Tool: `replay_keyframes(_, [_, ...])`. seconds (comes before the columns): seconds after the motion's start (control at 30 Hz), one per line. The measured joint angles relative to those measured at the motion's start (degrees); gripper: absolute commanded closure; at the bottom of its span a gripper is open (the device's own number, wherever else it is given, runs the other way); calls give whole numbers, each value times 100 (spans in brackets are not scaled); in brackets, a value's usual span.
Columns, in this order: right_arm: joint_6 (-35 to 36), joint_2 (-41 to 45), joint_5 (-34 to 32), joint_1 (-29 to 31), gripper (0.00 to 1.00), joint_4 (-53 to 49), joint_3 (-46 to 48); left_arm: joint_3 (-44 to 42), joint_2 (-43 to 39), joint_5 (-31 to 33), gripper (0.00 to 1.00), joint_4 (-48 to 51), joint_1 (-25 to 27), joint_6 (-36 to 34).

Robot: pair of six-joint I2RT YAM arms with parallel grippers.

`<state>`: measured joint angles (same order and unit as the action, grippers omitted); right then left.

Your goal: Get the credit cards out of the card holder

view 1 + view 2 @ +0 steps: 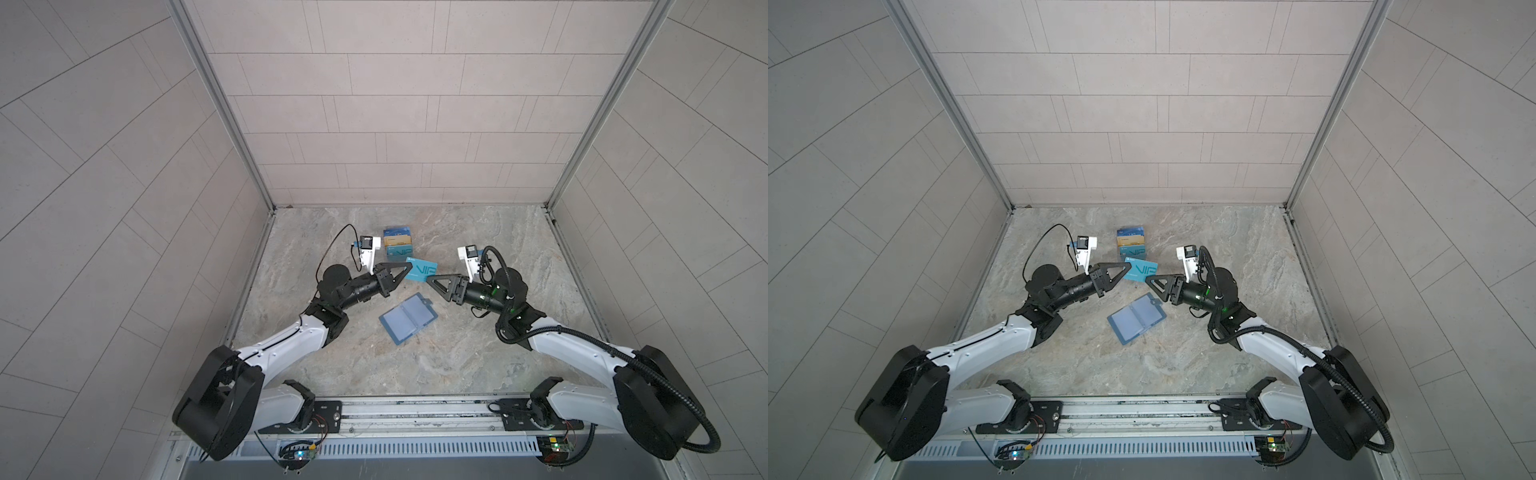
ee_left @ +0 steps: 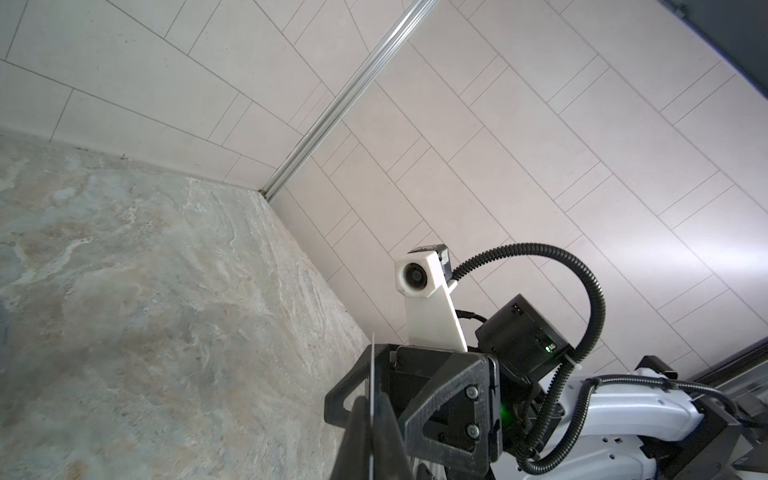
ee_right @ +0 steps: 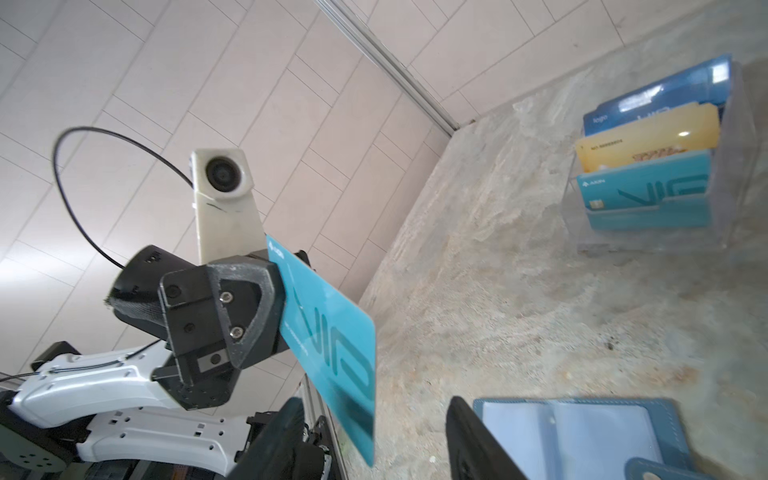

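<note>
The left gripper (image 1: pixel 405 269) pinches a teal credit card (image 1: pixel 422 271) aloft, its long axis running 9-to-3 toward the spread right gripper (image 1: pixel 430 281); the card holder (image 1: pixel 408 318) lies open on the tabletop (image 1: pixel 478 353) at 6 o'clock.

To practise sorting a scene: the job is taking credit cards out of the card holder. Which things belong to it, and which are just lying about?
Job: card holder, lying open; teal card, held by left gripper; right gripper, open at its free end.
Lying about: clear stand; three cards in it.
</note>
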<state>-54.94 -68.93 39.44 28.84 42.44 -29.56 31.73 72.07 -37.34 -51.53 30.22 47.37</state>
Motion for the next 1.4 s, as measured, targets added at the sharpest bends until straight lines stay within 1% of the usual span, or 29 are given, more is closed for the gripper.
replay_keyframes(0.17, [-190, 2, 20, 52, 58, 398, 0, -26, 179, 39, 100, -422, 0, 229])
replay_keyframes(0.33, [-271, 15, 15, 74, 68, 498, 0, -26, 282, 59, 100, -713, 0, 376])
replay_keyframes(0.47, [-306, 17, 15, 76, 72, 542, 0, -26, 393, 42, 100, -968, 0, 518])
replay_keyframes(0.67, [-343, 17, -28, 76, 75, 575, 0, -39, 549, -22, 100, -1266, 0, 684])
replay_keyframes(0.9, [-330, 79, -109, 76, 86, 461, 0, -192, 544, -101, 100, -1360, 0, 706])
replay_keyframes(0.93, [-321, 98, -120, 76, 88, 433, 0, -208, 542, -111, 99, -1368, 0, 706])
replay_keyframes(0.97, [-304, 129, -136, 76, 90, 387, 0, -219, 540, -127, 95, -1375, 0, 706])
replay_keyframes(1.07, [-210, 258, -136, 79, 99, 236, 0, -243, 535, -142, 79, -1364, 0, 706])
replay_keyframes(1.17, [50, 538, -160, 74, 100, -251, -55, -299, 468, -188, 67, -1191, -15, 608])
replay_keyframes(1.2, [142, 629, -179, 72, 100, -437, -81, -299, 417, -210, 65, -1088, -28, 568])
replay_keyframes(1.3, [461, 907, -225, 55, 100, -1010, -199, -299, 90, -289, 59, -509, -61, 240])
replay_keyframes(1.4, [807, 1058, -221, 46, 100, -1580, -391, -168, -439, -271, 51, 669, -72, -439])
